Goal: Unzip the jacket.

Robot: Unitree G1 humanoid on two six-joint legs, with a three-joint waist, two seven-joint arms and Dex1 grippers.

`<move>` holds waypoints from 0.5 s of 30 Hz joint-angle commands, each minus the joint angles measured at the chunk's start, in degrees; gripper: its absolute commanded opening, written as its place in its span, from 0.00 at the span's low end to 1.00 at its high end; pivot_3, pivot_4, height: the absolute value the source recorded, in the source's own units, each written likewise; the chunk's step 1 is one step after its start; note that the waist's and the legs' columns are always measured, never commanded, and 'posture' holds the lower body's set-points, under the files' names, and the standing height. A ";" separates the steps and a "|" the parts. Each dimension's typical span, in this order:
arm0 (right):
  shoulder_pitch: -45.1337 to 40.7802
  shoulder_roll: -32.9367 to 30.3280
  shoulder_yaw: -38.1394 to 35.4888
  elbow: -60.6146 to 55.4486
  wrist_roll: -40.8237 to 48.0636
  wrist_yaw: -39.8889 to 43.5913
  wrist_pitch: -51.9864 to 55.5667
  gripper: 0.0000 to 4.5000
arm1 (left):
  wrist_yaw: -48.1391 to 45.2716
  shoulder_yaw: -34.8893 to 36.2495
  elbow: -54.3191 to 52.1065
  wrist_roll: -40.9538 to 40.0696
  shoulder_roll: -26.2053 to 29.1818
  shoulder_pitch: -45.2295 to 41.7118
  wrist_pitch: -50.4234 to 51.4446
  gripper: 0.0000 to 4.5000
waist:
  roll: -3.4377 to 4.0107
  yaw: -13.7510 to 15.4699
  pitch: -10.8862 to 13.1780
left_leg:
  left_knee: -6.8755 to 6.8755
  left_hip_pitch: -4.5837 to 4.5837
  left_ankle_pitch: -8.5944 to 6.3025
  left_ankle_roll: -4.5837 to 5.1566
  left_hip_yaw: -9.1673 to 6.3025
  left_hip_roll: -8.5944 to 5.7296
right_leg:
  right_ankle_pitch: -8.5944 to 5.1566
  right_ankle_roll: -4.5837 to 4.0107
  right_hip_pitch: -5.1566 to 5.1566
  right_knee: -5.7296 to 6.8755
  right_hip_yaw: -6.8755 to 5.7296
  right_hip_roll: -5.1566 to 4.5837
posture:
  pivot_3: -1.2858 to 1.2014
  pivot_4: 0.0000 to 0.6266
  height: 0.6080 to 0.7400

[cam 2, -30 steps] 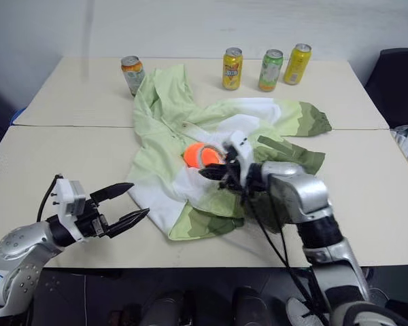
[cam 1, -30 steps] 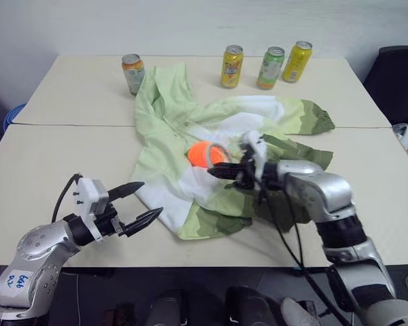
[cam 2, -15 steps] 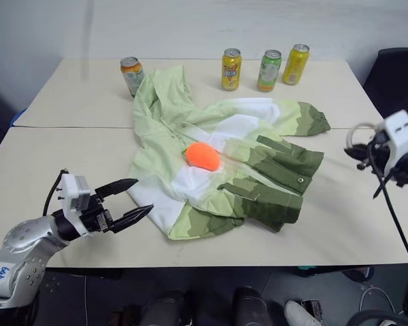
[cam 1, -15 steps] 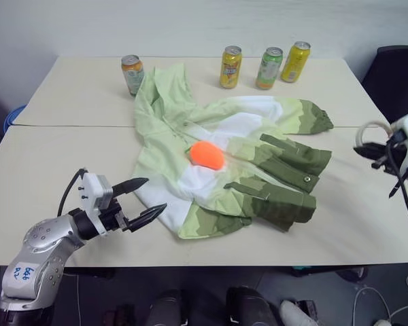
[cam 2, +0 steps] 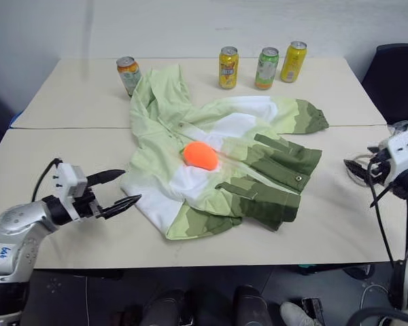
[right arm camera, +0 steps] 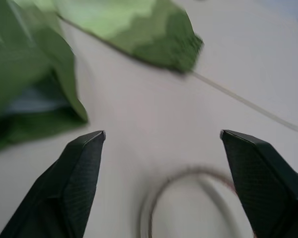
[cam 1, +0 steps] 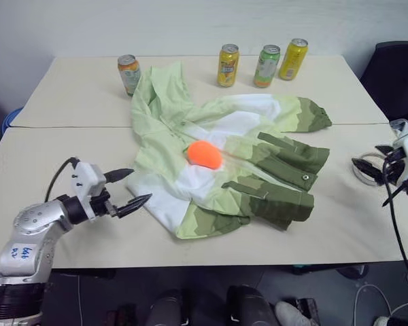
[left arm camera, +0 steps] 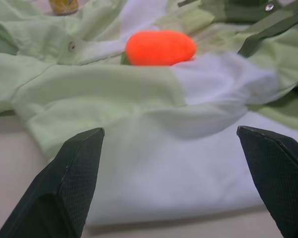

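The jacket [cam 1: 224, 166], in light green, white and olive bands, lies crumpled across the middle of the table. An orange oval object [cam 1: 205, 155] rests on it. My left gripper [cam 1: 141, 185] is open just off the jacket's white lower left hem; its fingers [left arm camera: 74, 178] frame that hem with nothing between them. My right gripper [right arm camera: 161, 136] is open at the table's far right, well clear of the jacket. A pale ring [cam 2: 355, 171] lies on the table just below its fingers [right arm camera: 77, 173]. The zipper cannot be made out.
Several drink cans [cam 1: 227, 65] stand along the back of the table, one [cam 1: 128, 73] by the jacket's upper left corner. A seam [cam 1: 68, 126] joins two tabletops. A black chair [cam 1: 398, 75] stands at the back right.
My right arm swung from the jacket's middle to the far right carrying the pale ring, then opened; the ring now lies on the table. My left gripper shifted slightly left.
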 commanded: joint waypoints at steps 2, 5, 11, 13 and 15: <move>9.95 -2.45 0.17 -27.86 11.45 10.08 17.96 1.00 | -3.70 0.12 9.51 6.88 4.96 -2.78 -11.10 1.00 | 0.00 0.01 0.00 | -0.01 0.00 -0.01 -0.02 -0.03 0.03 | 0.00 0.00 0.01 0.01 -0.02 0.00 | 0.52 0.24 1.00; 18.89 -3.11 5.60 -53.49 18.97 11.41 31.06 1.00 | -8.55 -4.98 20.68 11.99 7.47 -9.95 -18.53 1.00 | 0.03 0.60 0.01 | -0.01 -0.01 -0.04 -0.02 -0.13 0.03 | 0.00 -0.01 -0.01 0.04 -0.07 -0.07 | 0.52 0.24 1.00; 21.71 3.80 13.82 -70.24 19.93 3.37 38.96 1.00 | -12.21 -14.06 36.96 20.36 5.46 -23.63 -29.59 1.00 | -0.07 1.45 0.00 | 0.06 -0.07 -0.10 -0.01 -0.13 -0.03 | 0.00 -0.01 -0.07 0.06 -0.12 -0.11 | 0.52 0.24 1.00; 22.29 5.27 17.27 -70.45 15.00 -0.44 39.00 1.00 | -14.57 -17.11 40.10 21.94 3.88 -26.70 -32.24 1.00 | -0.12 1.60 -0.02 | 0.06 -0.09 -0.13 0.01 -0.12 -0.06 | 0.00 -0.01 -0.08 0.09 -0.20 -0.11 | 0.52 0.24 1.00; 22.61 6.68 20.26 -70.14 10.70 -3.89 39.03 1.00 | -14.10 -19.51 44.43 24.14 1.14 -30.50 -34.51 1.00 | -0.13 2.29 -0.03 | 0.08 -0.12 -0.14 0.10 -0.11 -0.22 | 0.00 -0.01 -0.12 0.14 -0.56 -0.11 | 0.52 0.24 1.00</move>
